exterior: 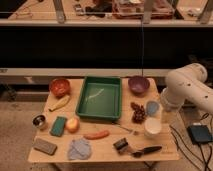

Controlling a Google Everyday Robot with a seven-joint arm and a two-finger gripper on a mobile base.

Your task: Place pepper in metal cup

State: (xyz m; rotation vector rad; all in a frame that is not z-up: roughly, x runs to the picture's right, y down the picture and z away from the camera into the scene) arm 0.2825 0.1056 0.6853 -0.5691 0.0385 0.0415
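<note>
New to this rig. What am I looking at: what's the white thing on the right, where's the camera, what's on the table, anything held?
The white shape on the right is the robot's one arm. Its gripper, the grasping end, hangs at the table's right edge beside the pale blue cup and white cup. The single picture looks down on the wooden table from the front; where the camera sits I cannot tell. On the table: a green tray in the middle, an orange bowl and banana at left, a purple bowl at the back. The pepper lies near the front, right of the apple; the metal cup stands at the left edge. Nothing seems held; the pepper lies far from the gripper.
</note>
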